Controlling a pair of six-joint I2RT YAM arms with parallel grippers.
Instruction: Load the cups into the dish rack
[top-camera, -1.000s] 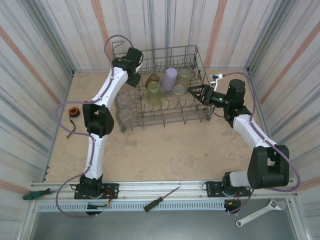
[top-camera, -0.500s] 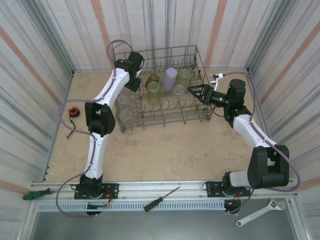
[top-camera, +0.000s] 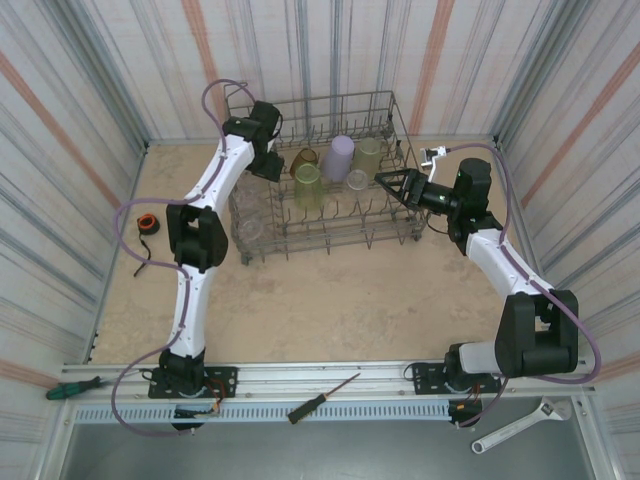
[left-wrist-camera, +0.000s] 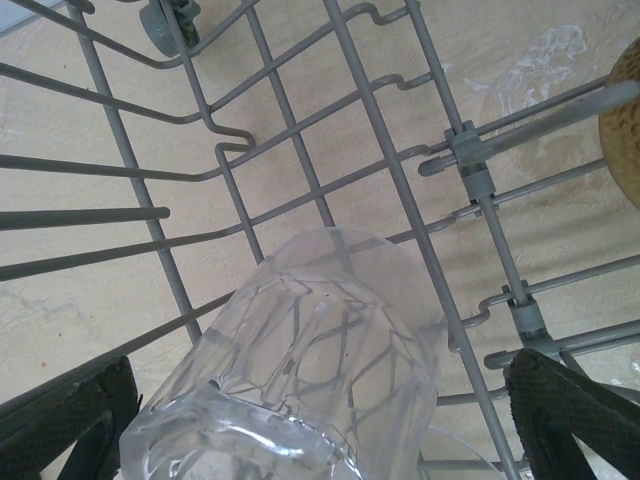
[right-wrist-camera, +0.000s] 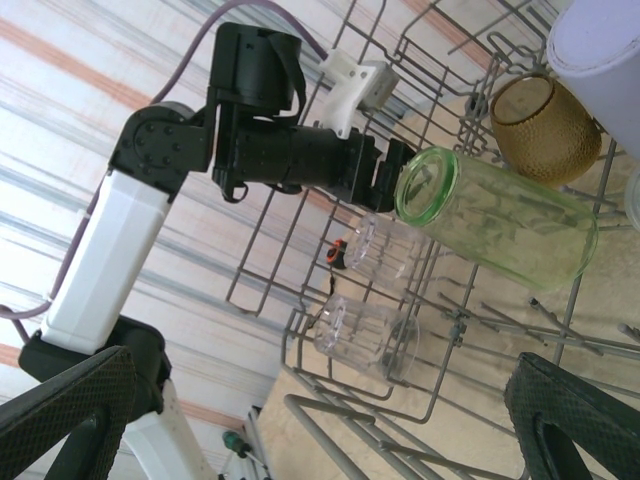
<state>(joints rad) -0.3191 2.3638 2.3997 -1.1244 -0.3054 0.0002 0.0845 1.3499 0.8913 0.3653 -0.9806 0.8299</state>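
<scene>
The left gripper (left-wrist-camera: 315, 390) stands wide open inside the dish rack (left-wrist-camera: 390, 130). Its two dark fingers sit at the lower left and lower right corners of the left wrist view, and a clear cup (left-wrist-camera: 310, 370) with a cut pattern lies between them at lower centre. There is a plain gap between the cup and the right-hand finger. On the other side the finger is so near the rim that I cannot tell whether it touches.

From above, the left gripper (top-camera: 267, 163) reaches over the rack's upper left part, beside an amber cup (top-camera: 304, 160).

The right gripper (top-camera: 385, 180) is at the right side of the rack (top-camera: 300, 105), jaws spread wide and holding nothing. In its wrist view, its fingers occupy the bottom corners.

Inside the rack, centre of the top view, are a yellow-green cup (top-camera: 308, 187), a lilac cup (top-camera: 340, 157), a paler green cup (top-camera: 368, 153) and a small clear cup (top-camera: 358, 180). Two more clear cups (top-camera: 250, 225) sit at its left end.
</scene>
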